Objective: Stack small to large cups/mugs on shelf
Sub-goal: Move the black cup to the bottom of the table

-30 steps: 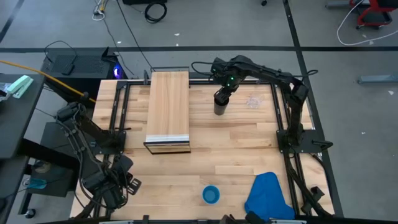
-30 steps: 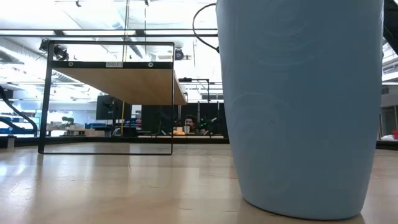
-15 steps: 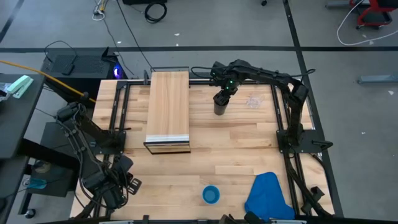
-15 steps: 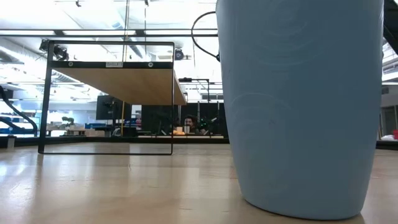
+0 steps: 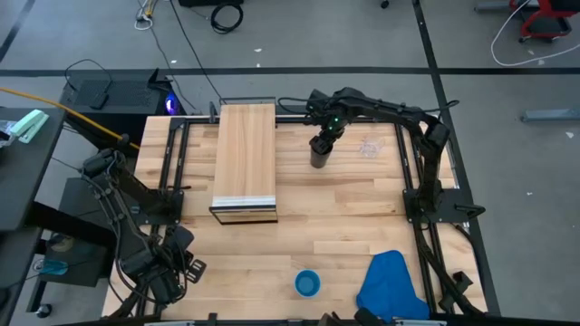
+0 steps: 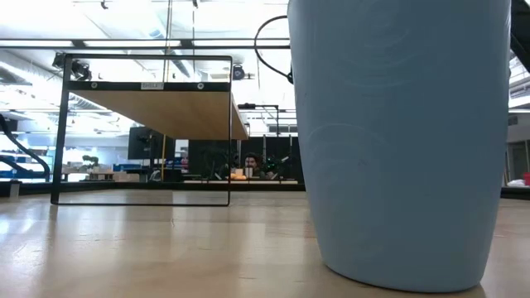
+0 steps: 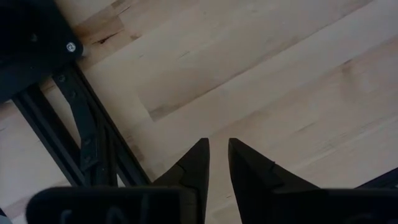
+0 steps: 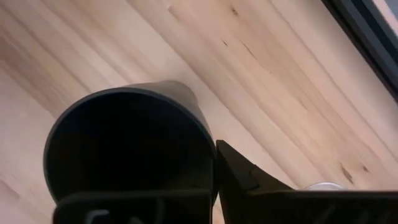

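The blue cup [image 5: 307, 283] stands at the desk's [image 5: 344, 226] near edge, with the left claw [image 7: 216, 163] parked nearby, its tips narrowly apart over bare wood. Farther back, right of the shelf [image 5: 246, 158], the right claw [image 5: 323, 142] has just pinched the black cup's [image 5: 318, 154] rim, one finger [image 8: 239, 171] outside the wall. Judged from this, lifting comes next.

The light-wood table [image 5: 344, 217] carries the shelf [image 5: 246, 158] at about eleven o'clock. A black cup [image 5: 319, 152] stands at one o'clock, with a clear plastic cup [image 5: 368, 148] just right of it. A blue cup [image 5: 307, 282] sits at six o'clock, a blue cloth [image 5: 391, 285] at five.
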Motion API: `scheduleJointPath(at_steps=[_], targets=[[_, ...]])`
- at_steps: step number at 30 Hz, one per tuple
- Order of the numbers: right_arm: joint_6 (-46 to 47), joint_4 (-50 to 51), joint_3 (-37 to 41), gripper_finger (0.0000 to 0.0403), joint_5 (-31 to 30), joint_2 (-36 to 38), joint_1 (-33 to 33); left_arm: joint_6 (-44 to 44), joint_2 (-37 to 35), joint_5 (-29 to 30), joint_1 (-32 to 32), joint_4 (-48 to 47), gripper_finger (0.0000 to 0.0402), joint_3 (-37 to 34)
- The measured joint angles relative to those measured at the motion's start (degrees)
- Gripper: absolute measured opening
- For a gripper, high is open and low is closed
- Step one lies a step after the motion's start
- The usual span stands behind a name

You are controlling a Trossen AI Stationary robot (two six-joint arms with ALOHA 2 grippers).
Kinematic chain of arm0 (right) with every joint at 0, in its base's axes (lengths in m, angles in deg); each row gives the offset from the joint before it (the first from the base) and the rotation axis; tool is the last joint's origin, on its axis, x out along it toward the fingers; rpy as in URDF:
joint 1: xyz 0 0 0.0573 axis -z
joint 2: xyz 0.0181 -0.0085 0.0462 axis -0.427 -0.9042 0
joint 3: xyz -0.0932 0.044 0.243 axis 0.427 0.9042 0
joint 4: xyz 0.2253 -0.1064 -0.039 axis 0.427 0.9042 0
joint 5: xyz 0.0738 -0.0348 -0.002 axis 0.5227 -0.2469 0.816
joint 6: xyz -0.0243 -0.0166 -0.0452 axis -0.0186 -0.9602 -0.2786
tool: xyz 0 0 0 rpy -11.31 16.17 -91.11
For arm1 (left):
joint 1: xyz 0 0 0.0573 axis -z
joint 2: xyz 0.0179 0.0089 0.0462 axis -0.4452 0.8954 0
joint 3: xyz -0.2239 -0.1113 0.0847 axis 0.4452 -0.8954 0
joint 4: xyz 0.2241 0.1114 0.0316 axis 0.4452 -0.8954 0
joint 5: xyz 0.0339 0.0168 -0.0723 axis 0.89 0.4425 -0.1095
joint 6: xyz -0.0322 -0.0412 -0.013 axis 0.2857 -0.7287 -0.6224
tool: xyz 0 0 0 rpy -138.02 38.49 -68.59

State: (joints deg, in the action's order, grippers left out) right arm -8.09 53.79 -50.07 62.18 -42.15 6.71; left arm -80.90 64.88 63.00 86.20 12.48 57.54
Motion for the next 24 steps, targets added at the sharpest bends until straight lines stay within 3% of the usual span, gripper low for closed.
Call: scheduleJointPath(at_steps=[9, 18, 24], targets=[[-0.6, 3.9, -5.7, 0.0007, -1.0, 3.6, -3.7, 0.4, 0.0, 0.0, 0.0, -0.1, 0.0059, 0.0], [3.3, 21.5, -27.5, 0.0004, -2.4, 9.6, -12.9, 0.7, 0.0, 0.0, 0.0, -0.2, 0.0048, 0.0], [10.3, 22.6, -40.8, 0.0003, -2.0, 12.3, -24.9, 1.9, 0.0, 0.0, 0.0, -0.3, 0.0050, 0.0]])
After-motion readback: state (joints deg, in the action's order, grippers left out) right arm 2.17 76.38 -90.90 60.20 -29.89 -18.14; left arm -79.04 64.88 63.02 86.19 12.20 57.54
